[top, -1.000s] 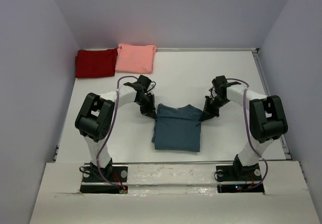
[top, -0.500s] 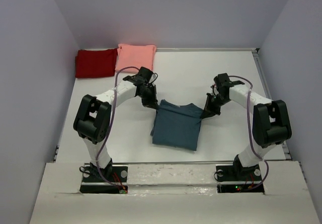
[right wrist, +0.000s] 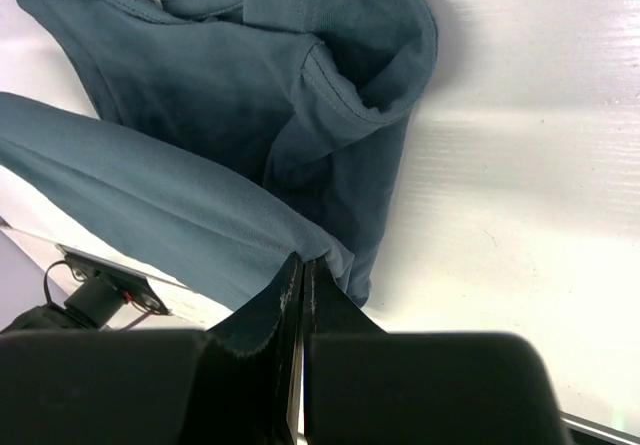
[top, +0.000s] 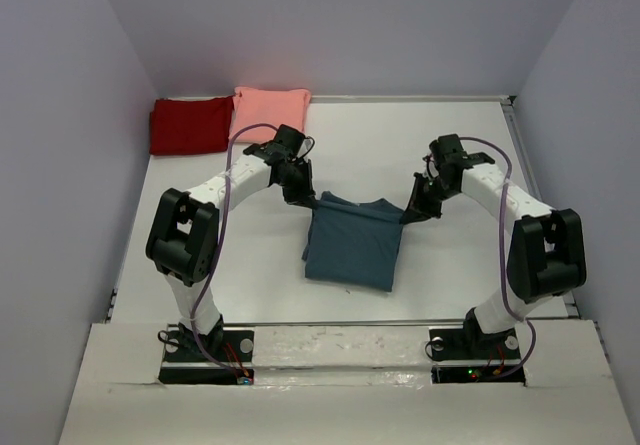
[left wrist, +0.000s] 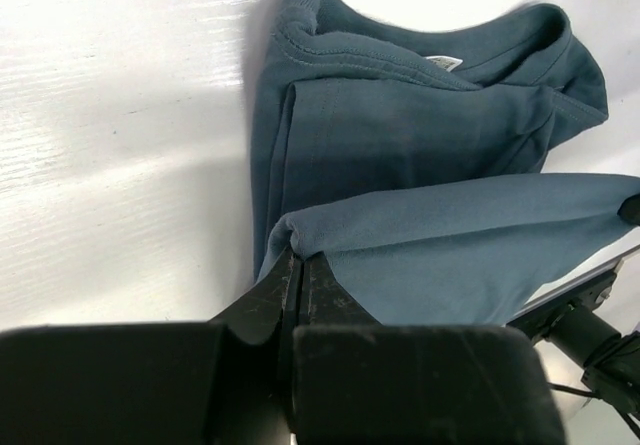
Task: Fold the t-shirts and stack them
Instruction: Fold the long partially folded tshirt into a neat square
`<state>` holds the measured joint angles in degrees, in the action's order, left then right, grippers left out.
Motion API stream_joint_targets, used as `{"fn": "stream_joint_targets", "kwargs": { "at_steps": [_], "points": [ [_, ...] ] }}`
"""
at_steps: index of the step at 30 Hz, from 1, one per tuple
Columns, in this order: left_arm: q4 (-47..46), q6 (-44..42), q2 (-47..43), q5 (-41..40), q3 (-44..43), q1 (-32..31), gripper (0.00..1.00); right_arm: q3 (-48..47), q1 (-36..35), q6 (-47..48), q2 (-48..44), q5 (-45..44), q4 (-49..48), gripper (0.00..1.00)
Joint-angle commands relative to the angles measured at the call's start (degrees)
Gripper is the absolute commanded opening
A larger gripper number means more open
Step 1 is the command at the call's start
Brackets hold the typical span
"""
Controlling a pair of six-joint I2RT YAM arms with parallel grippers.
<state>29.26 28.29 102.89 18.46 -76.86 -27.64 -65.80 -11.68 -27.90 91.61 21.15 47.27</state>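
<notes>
A folded dark teal-blue t-shirt point(top: 350, 245) lies mid-table, its far edge lifted and stretched between both grippers. My left gripper point(top: 303, 202) is shut on the shirt's far left corner point(left wrist: 300, 240). My right gripper point(top: 408, 215) is shut on the far right corner point(right wrist: 325, 250). Under the lifted fold the collar and sleeve layers point(left wrist: 400, 95) rest on the table. A dark red t-shirt point(top: 190, 125) and a salmon-pink t-shirt point(top: 270, 113) lie folded at the far left, the pink one overlapping the red one's right edge.
The white table point(top: 400, 150) is walled by grey panels on three sides. A raised rim runs along the right side point(top: 520, 155). The arm bases stand on the near ledge point(top: 340, 350).
Both grippers have moved away from the bases, carrying the teal shirt's far edge with them. The shirt has slid and skewed slightly toward the far side.
</notes>
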Motion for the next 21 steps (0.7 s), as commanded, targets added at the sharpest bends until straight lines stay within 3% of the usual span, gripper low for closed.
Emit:
{"fn": "stream_joint_targets", "kwargs": {
  "at_steps": [1, 3, 4, 5, 6, 9, 10, 21],
  "points": [
    [0.0, -1.5, -0.9, -1.1, -2.6, 0.8, 0.05, -2.7, 0.7, 0.4, 1.3, -3.5, -0.2, 0.0],
    [-0.2, -1.6, -0.7, -0.8, -3.0, 0.7, 0.08, -2.8, 0.7, 0.0, 2.2, -3.7, -1.1, 0.02],
    [-0.8, -1.6, -0.8, -0.6, -3.2, 0.7, 0.19, -3.4, 0.7, -0.2, 2.5, -3.7, -1.6, 0.07],
    [-1.0, -1.4, -0.9, -0.8, -3.2, 0.7, 0.39, -3.8, 0.7, -0.4, 3.0, -4.1, -1.7, 0.11],
    [-1.2, -1.3, -1.1, -1.2, -3.2, 0.7, 0.46, -4.2, 0.7, -0.5, 3.2, -4.1, -2.3, 0.23],
    [-1.8, -1.1, -1.9, -2.2, -3.6, 0.8, 0.61, -4.9, 0.7, -0.4, 3.3, -5.7, -2.3, 0.41],
    [-1.9, -1.1, -2.3, -2.8, -4.0, 0.7, 0.66, -5.0, 0.7, -0.2, 3.2, -6.6, -2.3, 0.52],
    [-0.9, -2.2, -2.3, -2.1, -6.9, 1.4, 0.69, -5.5, 0.7, 0.4, -0.7, -7.9, -0.9, 0.57]
  ]
}}
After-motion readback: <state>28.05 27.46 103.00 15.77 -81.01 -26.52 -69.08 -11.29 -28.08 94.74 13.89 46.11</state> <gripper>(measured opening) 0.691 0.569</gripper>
